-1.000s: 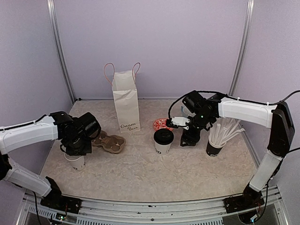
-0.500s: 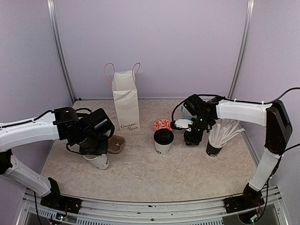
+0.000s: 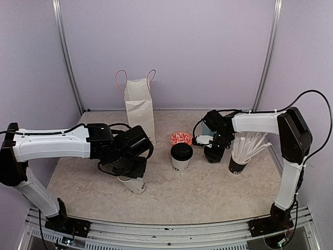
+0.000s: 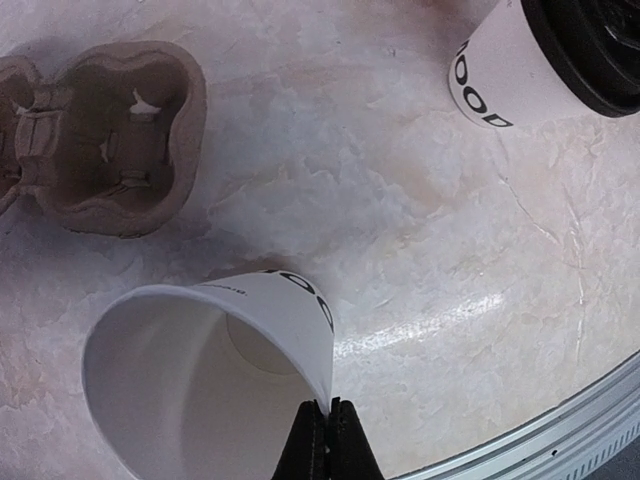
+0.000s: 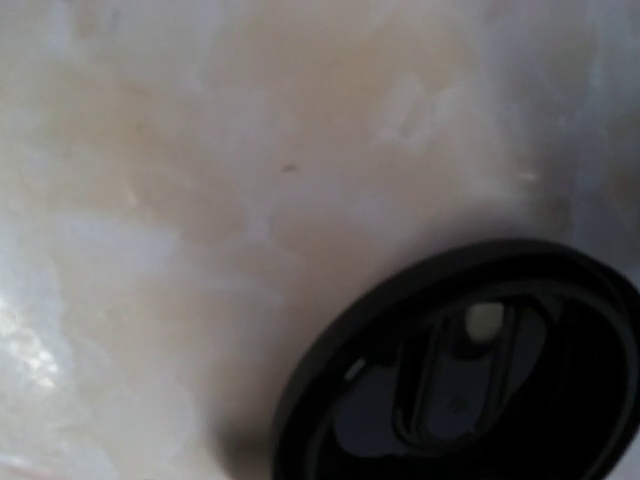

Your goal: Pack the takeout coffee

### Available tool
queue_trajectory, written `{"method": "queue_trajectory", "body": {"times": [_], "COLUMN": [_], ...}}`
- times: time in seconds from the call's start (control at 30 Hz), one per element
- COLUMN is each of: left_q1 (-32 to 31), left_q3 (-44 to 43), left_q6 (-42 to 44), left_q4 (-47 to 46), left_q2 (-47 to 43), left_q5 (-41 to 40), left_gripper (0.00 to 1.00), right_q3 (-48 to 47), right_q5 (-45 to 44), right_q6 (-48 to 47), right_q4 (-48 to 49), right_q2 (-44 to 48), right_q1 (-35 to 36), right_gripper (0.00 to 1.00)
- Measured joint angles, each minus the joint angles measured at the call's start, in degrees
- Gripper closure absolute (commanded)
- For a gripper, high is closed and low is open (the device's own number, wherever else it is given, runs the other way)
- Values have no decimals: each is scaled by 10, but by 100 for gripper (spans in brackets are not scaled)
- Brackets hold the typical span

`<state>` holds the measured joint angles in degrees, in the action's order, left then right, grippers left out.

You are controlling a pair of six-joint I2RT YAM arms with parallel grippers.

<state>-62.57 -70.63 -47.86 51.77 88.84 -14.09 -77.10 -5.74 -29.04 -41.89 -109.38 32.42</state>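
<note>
Takeout coffee cup [image 3: 133, 183], lidless, toward 7 o'clock of the table, pinched by its rim in the tightly closed left gripper [image 4: 326, 412]. Tilted, mouth toward 11 o'clock, base toward 5. Second cup [image 3: 181, 157] upright and lidded near centre. Right gripper [image 3: 213, 154] at 3 o'clock over a loose black lid [image 5: 470, 370], opening impossible to tell. Marbled beige tabletop [image 3: 208, 192], lilac walls [image 3: 197, 52].

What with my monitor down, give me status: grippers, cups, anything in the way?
Left gripper shut on rim of lidless cup, tilted. Right gripper low over loose lid, jaws unclear. Lidded cup upright between the arms.
</note>
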Motion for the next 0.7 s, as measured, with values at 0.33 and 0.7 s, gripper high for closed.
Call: {"method": "queue_trajectory", "body": {"times": [0.33, 0.7], "left_q1": [-15, -24], "left_q3": [-30, -39], "left_q6": [26, 43], "left_q4": [-27, -38], "left_q2": [31, 47], "left_q5": [11, 19], "left_gripper": [100, 95], "right_q3": [-2, -9], "right_q5": [23, 46], "right_q6": [-3, -2], "right_q4": [5, 13], "right_q2": [-19, -42], "right_q1": [-1, -5], "right_gripper": [62, 92]}}
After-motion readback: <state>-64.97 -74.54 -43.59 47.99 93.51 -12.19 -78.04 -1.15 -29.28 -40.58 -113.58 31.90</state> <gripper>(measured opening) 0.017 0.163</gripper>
